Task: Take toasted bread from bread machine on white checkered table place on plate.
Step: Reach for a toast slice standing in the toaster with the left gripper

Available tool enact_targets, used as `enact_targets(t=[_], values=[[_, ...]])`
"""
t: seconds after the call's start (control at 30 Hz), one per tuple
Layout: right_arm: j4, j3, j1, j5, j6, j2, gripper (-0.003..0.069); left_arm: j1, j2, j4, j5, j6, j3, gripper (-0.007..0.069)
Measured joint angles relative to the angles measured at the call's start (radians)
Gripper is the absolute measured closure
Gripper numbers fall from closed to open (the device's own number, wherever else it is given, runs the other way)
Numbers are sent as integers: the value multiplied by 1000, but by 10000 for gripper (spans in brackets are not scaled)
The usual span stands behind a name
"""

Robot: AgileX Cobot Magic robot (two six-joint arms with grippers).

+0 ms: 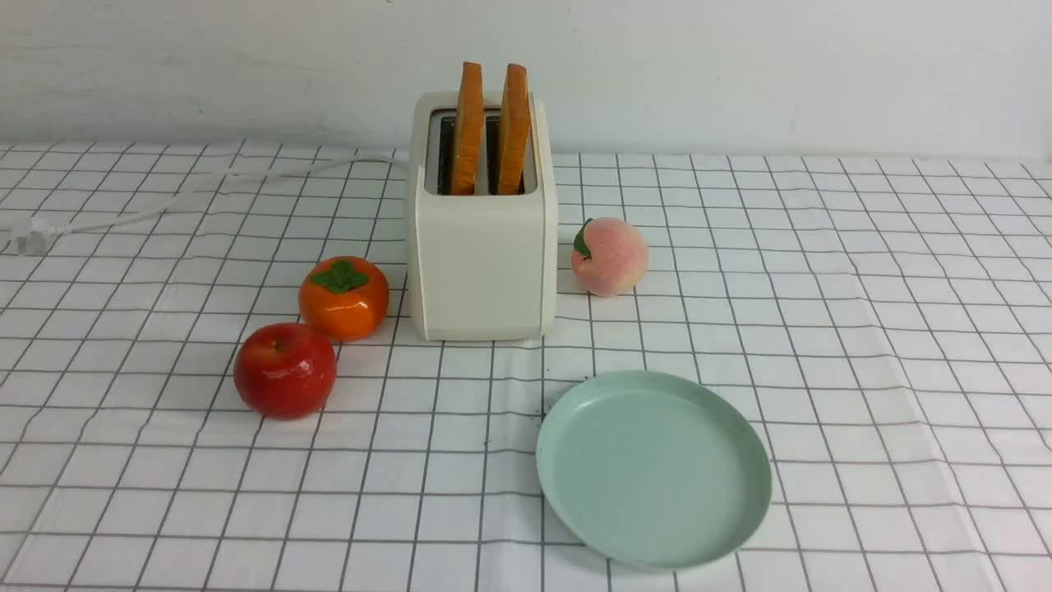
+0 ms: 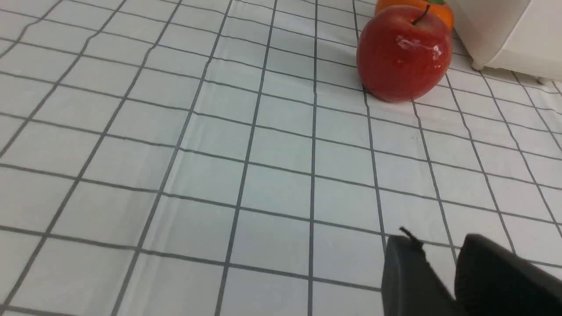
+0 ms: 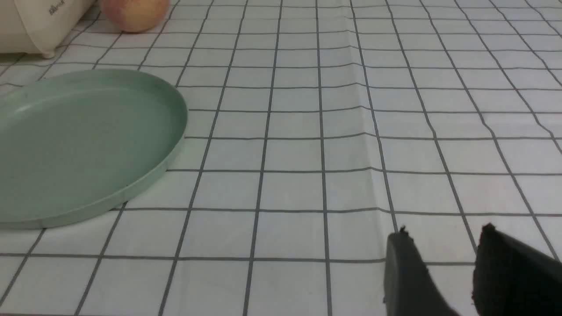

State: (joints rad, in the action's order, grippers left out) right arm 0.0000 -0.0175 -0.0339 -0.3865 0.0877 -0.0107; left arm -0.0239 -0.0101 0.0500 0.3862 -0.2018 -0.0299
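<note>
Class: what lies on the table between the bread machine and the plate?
Nothing: the front view shows only bare checkered table between the bread machine and the plate.

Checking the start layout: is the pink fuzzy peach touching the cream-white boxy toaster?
Apart. The front view shows a strip of checkered cloth between the pink peach and the cream-white toaster; the right wrist view shows the same gap.
</note>
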Motion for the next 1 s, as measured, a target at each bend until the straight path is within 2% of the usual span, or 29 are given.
enact_targets(t=[1.0], values=[[0,0,0,0,0,0,419,0,0,0,0,0,0,442]])
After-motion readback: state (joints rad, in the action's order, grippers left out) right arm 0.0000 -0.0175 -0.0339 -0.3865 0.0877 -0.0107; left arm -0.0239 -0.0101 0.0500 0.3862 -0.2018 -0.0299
